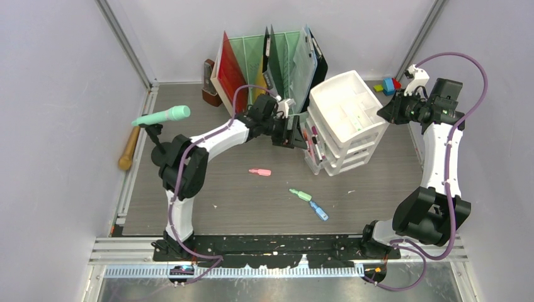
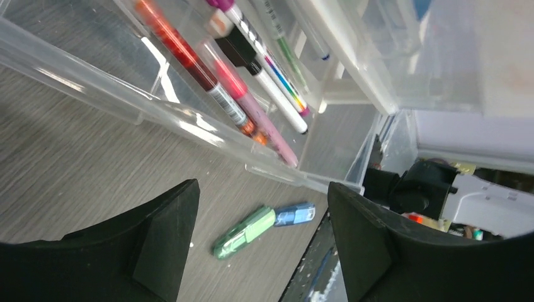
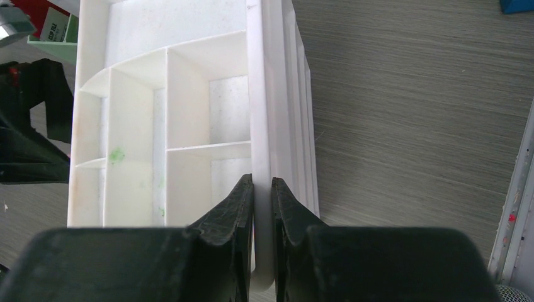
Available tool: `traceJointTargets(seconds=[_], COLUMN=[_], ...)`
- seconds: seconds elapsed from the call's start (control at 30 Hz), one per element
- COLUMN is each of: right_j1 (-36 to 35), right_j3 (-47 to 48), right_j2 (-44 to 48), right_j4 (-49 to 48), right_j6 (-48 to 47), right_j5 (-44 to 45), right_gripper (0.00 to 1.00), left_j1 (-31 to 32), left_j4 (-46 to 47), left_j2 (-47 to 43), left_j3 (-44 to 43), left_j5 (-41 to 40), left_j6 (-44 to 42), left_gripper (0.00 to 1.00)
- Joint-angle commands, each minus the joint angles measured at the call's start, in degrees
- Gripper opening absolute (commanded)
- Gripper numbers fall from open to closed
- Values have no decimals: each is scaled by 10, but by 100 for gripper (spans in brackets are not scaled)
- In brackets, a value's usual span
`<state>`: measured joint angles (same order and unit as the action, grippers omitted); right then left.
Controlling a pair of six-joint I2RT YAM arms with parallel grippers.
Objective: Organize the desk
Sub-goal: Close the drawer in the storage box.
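- Room first: pale walls (image 1: 56, 94) box the whole thing in on three sides, with metal rails (image 1: 129, 182) running along the edges.
- The tabletop (image 1: 252, 201) is grey-brown wood-grain planks. It fills pretty much the whole floor of that box, from the arm bases at the near edge to the back wall. It's got little white specks scattered on it.
- A white drawer unit (image 1: 346, 119) sits right of centre toward the back, turned at an angle. Its top tray is split into compartments, and a clear drawer (image 2: 189, 119) is pulled out on its left side.
- A mint-green file rack (image 1: 271, 63) with red and green dividers stands against the back wall, just left of the drawers.
- The right claw (image 3: 262, 182) is pinched tight on the thin side wall of the drawer unit's top tray, one finger on each face.
- The left claw (image 2: 263, 189) hangs low by the open drawer with its jaws spread wide and nothing in them.
- A green microphone (image 1: 165, 116) on a black stand and a wooden handle (image 1: 128, 150) are over by the left rail.
- Pens (image 2: 252, 107) lie side by side in the drawer.
- Loose on the bare wood: a pink marker (image 1: 259, 172), then a green marker (image 1: 301, 194) and a blue marker (image 1: 319, 211) close together.
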<state>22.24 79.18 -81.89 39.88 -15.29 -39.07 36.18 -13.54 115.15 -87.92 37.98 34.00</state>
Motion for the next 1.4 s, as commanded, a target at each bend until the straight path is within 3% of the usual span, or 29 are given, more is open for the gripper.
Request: traceJointTargets(seconds=[0.0,0.3,0.57,1.1,1.37], right_j1=[-14,-15,-15,-16,-16], right_j3=[-45,-43,-43,-41,-41], right_j2=[-65,-69,-72,-74,-75], right_j4=[77,78,81,85,85], right_j6=[2,3,3,5,3], right_j5=[84,83,83,82,80], right_gripper=[1,1,1,1,1], left_j1=[-4,-2,42,88,88], left_j4=[1,-10,101,13,14], left_j2=[-68,-115,-119,18,-15], left_j3=[30,93,132,-74,-36], left_j5=[-7,-60,-150,-174,-197], left_j6=[-92,-226,-364,-393,-411], left_gripper=[77,71,65,69,73])
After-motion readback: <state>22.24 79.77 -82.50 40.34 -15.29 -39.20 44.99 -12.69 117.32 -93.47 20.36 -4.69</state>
